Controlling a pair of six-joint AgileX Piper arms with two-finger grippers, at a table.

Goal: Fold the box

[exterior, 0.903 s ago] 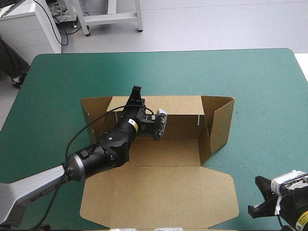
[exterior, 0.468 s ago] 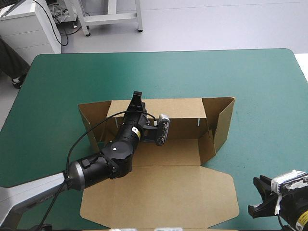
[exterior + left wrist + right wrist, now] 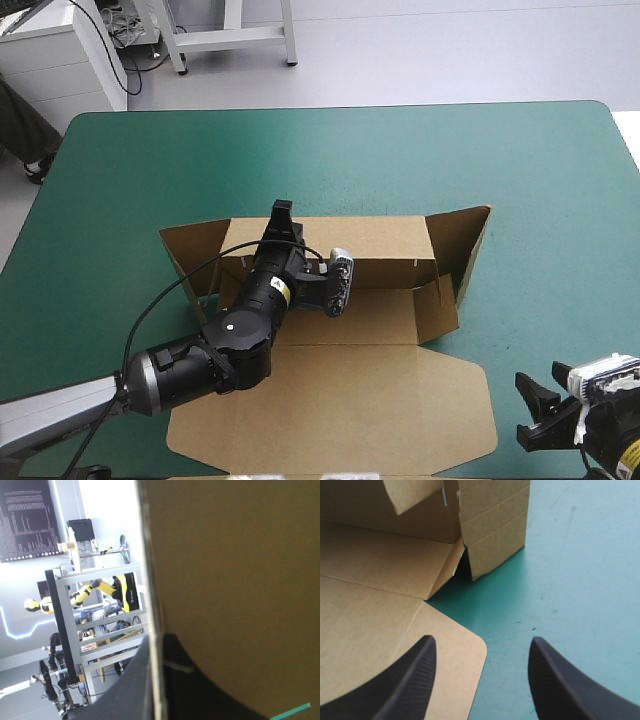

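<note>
Two grippers: the left gripper (image 3: pixel 283 212) pinches the top edge of the box's back wall; the right gripper (image 3: pixel 482 642) is half open and holds nothing.
Box (image 3: pixel 385 300): brown, ahead of the right gripper and off to one side; back wall (image 3: pixel 380 240) raised, side wall (image 3: pixel 468 245) leaning (not square to the back), lid (image 3: pixel 340 410) lying flat.
Surface (image 3: pixel 330 150): the teal-green cover shows between the right gripper's fingers and beyond them.
Lid corner (image 3: pixel 475 650): rounded, just ahead of one right finger.
Hidden: the left arm covers part of the box's floor; board fills most of the left wrist view.
</note>
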